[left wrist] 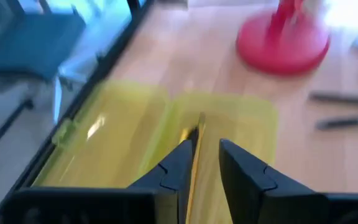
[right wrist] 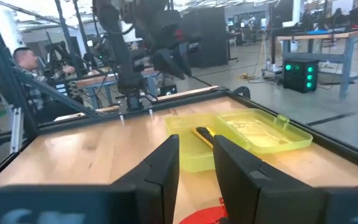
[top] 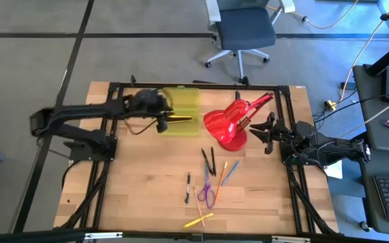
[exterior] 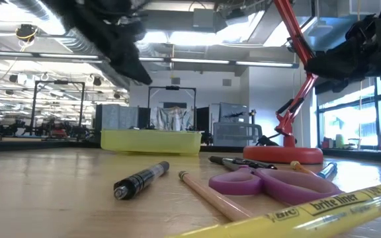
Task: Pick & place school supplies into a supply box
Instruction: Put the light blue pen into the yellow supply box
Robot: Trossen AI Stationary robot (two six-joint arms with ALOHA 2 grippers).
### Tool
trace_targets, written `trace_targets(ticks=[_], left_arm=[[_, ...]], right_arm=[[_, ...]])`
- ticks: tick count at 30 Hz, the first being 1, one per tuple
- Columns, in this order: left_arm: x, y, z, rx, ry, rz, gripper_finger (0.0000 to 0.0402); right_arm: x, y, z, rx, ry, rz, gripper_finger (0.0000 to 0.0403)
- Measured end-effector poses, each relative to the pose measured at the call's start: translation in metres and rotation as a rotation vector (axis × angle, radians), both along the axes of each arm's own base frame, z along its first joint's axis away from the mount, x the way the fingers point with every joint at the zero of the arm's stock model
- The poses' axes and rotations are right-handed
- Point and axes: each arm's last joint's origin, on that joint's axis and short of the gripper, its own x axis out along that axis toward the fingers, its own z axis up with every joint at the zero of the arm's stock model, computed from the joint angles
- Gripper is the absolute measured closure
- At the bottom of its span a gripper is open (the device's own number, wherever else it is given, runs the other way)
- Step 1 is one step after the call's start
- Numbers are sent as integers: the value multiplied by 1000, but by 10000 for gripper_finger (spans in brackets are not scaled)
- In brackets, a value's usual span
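- Over the open supply box [top: 179,110] at the bench's [top: 140,189] far edge, my left end effector [top: 162,122] is empty, fingers slightly apart; my right end effector [top: 267,138] waits beside the red lamp [top: 229,125], fingers narrowly apart, empty.
- Remaining pens and purple scissors [exterior: 270,182] lie mid-bench: light, stiff, likely to roll; I'd grip mid-shaft.
- Yellow highlighter [exterior: 296,215] reads "BIC brite liner".

Yellow-green supply box [top: 181,109], red lamp [top: 229,125], purple scissors [top: 207,194]

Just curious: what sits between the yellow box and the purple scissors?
From above, bare wood and two dark pens lie between the supply box and scissors.
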Motion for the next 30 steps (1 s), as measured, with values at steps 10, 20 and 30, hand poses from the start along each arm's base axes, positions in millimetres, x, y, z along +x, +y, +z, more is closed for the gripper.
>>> trace_targets(ticks=[10,20,30], left_arm=[[-37,-34,-36,-4,-377,-33,327],[-45,-45,-58,-95,-368,-34,330],[-45,-45,-58,-70,-359,-49,325]], right_arm=[[3,7,-3,-116,55,147,299],[18,14,7,-130,237,164,299],[50,34,25,-100,581,170,299]])
